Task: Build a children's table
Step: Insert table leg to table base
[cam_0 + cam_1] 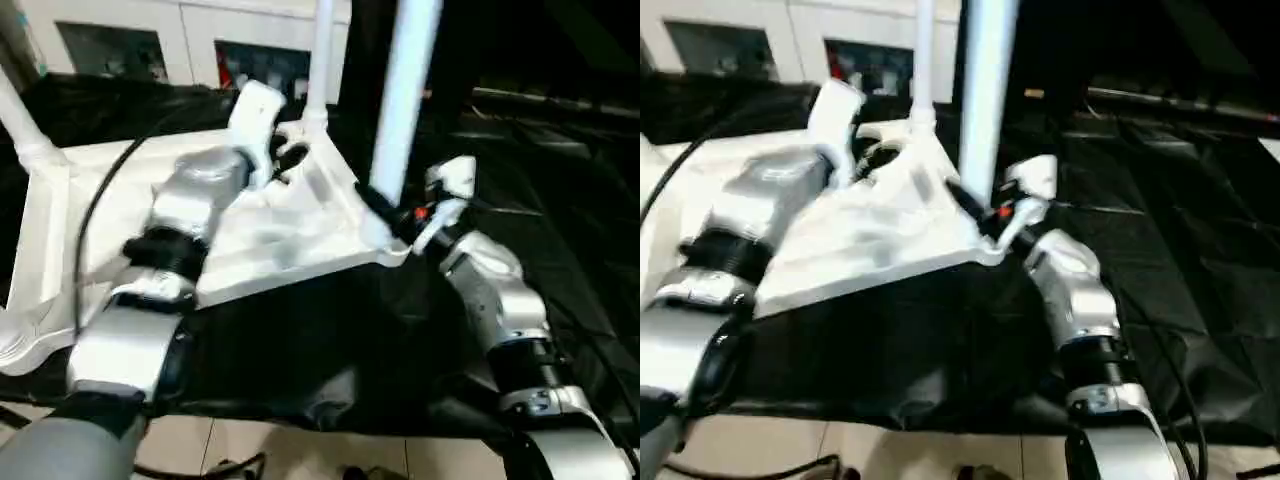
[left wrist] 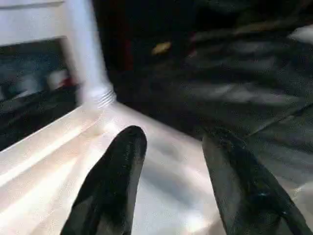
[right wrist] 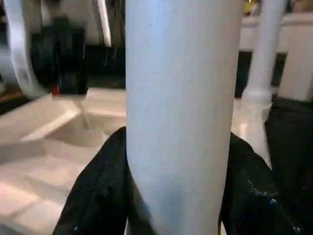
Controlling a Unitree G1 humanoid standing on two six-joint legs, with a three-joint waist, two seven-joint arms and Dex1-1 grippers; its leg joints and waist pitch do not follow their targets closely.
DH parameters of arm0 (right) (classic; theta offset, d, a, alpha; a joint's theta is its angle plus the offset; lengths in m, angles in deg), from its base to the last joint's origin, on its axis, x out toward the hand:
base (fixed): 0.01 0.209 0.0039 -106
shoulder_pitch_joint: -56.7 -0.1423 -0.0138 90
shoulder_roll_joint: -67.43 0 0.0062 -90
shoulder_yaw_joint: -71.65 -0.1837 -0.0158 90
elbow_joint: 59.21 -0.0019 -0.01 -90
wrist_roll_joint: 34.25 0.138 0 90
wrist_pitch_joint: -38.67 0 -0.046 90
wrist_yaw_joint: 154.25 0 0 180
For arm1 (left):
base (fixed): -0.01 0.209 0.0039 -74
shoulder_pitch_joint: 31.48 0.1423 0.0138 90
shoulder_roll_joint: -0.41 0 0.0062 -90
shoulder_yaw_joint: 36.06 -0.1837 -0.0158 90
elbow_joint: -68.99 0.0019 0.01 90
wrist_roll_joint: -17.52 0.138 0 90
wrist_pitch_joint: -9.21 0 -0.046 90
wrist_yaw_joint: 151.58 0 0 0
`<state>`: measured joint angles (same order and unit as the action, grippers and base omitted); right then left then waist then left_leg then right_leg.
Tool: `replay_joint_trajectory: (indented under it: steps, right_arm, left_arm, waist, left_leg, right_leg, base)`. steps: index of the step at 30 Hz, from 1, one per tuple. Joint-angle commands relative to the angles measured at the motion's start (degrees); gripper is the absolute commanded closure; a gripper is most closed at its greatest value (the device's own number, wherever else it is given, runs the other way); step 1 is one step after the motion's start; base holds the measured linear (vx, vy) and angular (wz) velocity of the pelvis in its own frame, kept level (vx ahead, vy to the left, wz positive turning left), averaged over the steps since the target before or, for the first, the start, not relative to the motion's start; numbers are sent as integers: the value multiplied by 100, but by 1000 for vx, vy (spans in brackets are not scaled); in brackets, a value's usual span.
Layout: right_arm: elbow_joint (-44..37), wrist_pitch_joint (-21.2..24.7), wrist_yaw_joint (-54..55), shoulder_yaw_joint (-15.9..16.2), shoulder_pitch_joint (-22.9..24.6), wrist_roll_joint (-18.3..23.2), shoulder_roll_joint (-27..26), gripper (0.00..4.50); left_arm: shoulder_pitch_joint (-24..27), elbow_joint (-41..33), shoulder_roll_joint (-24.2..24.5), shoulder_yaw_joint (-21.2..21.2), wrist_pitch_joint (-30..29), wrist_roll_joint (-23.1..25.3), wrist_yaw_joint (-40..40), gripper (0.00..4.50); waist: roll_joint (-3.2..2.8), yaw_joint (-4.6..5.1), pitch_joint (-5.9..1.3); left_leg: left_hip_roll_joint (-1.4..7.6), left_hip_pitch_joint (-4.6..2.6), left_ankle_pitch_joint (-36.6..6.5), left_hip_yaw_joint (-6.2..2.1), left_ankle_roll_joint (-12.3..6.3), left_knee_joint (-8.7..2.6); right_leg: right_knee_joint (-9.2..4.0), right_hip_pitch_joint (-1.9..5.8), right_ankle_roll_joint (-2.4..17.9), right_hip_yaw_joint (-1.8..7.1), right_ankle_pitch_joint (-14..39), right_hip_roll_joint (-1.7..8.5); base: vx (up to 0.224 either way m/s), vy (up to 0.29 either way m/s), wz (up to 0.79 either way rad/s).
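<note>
Legs going on — 3 seen standing, last one held at its corner

Head views: tabletop lies upside down on black-draped surface, w/ legs pointing up. Near-right leg is held in the air at its corner; right pincer is clamped round its base. Far-right leg is seated behind it. Left leg rises at the far-left corner. 4th corner, nearest on the left, shows at the left edge, with a ribbed leg base on it. Left pincer hovers over the tabletop underside nr the far-right leg, holding nothing. White cabinet behind.

Left wrist view: fingers apart, empty gap, tabletop rim below, far-right leg's base ahead.

Right wrist view: fingers either side of the near-right leg, touching it. Looks like seating/twisting is the step in hand.

Writing: none readable; no brand or label visible.
</note>
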<state>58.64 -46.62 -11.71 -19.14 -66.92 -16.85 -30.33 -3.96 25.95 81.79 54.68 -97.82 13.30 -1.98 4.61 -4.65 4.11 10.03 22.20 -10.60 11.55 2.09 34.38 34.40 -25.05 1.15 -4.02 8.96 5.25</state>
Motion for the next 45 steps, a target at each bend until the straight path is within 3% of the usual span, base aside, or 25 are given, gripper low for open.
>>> replay_joint_trajectory:
  steps: [1,3,7,13,14,19,23,29,31,33,35,36,38,39,40,41,42,44,45]
  right_arm:
    - [76,49,89,29,8,-105,75,261]
    - [134,28,139,30,1,-132,80,261]
    - [179,45,246,19,-23,-201,76,262]
    - [143,60,246,-5,-13,-238,125,262]
    - [143,60,246,-5,-13,-238,125,262]
    - [110,64,283,-55,-7,-261,188,262]
    - [106,114,347,-314,-132,-135,315,262]
    - [274,171,430,-689,-291,-51,749,262]
    - [362,201,442,-746,-302,-93,931,262]
    - [339,310,374,-733,-245,-130,1077,262]
    - [297,353,336,-716,-212,-136,1107,262]
    - [261,381,336,-716,-195,-135,1102,262]
    - [212,417,338,-720,-170,-134,1096,262]
    - [127,466,334,-711,-111,-126,1081,262]
    - [95,483,332,-706,-88,-124,1076,262]
    - [11,520,339,-694,-20,-107,1067,262]
    - [-40,541,337,-688,18,-95,1066,262]
    - [-91,560,334,-678,57,-81,1070,262]
    - [-157,588,328,-671,107,-62,1074,262]
  left_arm:
    - [-211,-279,-234,-114,78,-161,-330,189]
    - [-216,-397,-406,-240,94,-149,-463,161]
    - [-104,-697,-840,-440,-74,-360,-527,141]
    - [-131,-329,-742,-322,149,-122,-308,100]
    - [-131,-329,-742,-322,149,-122,-308,72]
    - [-167,-208,-544,-211,369,-8,79,45]
    - [5,-24,-218,-231,761,180,172,45]
    - [468,100,119,-418,990,122,-876,45]
    - [717,108,139,-745,936,142,-1617,45]
    - [1058,178,35,-1482,1040,441,-2468,45]
    - [1099,333,-48,-1679,1199,652,-2410,45]
    - [1069,470,-105,-1672,1251,717,-2355,45]
    - [1013,651,-177,-1655,1288,781,-2315,45]
    - [901,917,-251,-1618,1242,837,-2281,45]
    - [856,1021,-279,-1603,1221,857,-2267,45]
    - [746,1242,-310,-1589,1193,921,-2165,63]
    - [692,1326,-315,-1576,1111,944,-2073,63]
    - [644,1383,-293,-1618,1073,969,-1988,80]
    - [585,1439,-283,-1599,1004,939,-1894,93]
  waist:
    - [17,-33,-511]
    - [77,-48,-495]
    - [56,-59,-489]
    - [63,-13,-481]
    - [61,-17,-484]
    - [32,-21,-488]
    - [31,-23,-496]
    - [19,-28,-510]
    - [32,-55,-508]
    - [0,-68,-503]
    - [14,-54,-506]
    - [-18,-50,-516]
    - [7,-25,-517]
    - [-54,-20,-506]
    - [-19,-3,-508]
    - [-86,-5,-505]
    - [-35,12,-498]
    - [-26,10,-498]
    - [-150,-2,-508]
  left_leg:
    - [299,-127,-80,-103,-608,-316]
    - [297,-109,-101,-97,-692,-313]
    - [301,-122,-300,-101,-644,-308]
    - [274,-111,-561,-115,-574,-311]
    - [273,-117,-576,-114,-566,-310]
    - [295,-117,-529,-126,-550,-315]
    - [275,-120,-516,-128,-537,-309]
    - [261,-135,-347,-104,-523,-296]
    - [272,-150,-360,-98,-540,-299]
    - [276,-143,-352,-100,-557,-301]
    - [290,-144,-439,-98,-554,-300]
    - [286,-126,-466,-111,-530,-298]
    - [287,-119,-583,-119,-486,-299]
    - [272,-102,-669,-131,-437,-310]
    - [267,-116,-785,-127,-386,-307]
    - [266,-121,-821,-142,-357,-317]
    - [264,-123,-892,-134,-340,-314]
    - [258,-106,-882,-137,-361,-312]
    - [257,-118,-858,-147,-352,-308]
  right_leg:
    - [-199,420,1615,266,8,370]
    - [-212,435,1632,266,4,380]
    - [-253,436,1546,268,365,388]
    - [-316,432,1318,259,808,355]
    - [-317,431,1308,260,836,357]
    - [-289,424,1331,259,666,339]
    - [-282,437,1270,258,635,334]
    - [-234,429,1404,261,379,315]
    - [-244,425,1432,265,463,335]
    - [-245,419,1449,271,486,339]
    - [-257,421,1425,276,476,333]
    - [-245,444,1424,279,431,354]
    - [-274,456,1409,270,517,359]
    - [-296,469,1363,266,664,365]
    - [-327,458,1276,261,821,355]
    - [-331,462,1265,259,880,359]
    - [-352,455,1222,253,966,342]
    - [-358,467,1215,246,1102,354]
    - [-344,456,1232,251,1086,354]
  base:
    - [0,0,0]
    - [0,0,0]
    - [0,0,0]
    - [0,0,0]
    - [0,0,0]
    - [0,0,0]
    - [0,0,0]
    - [0,0,0]
    - [0,0,0]
    - [0,0,0]
    - [0,0,0]
    - [0,0,0]
    - [0,0,0]
    - [0,0,0]
    - [0,0,0]
    - [0,0,0]
    - [0,0,0]
    - [0,0,0]
    - [0,0,0]
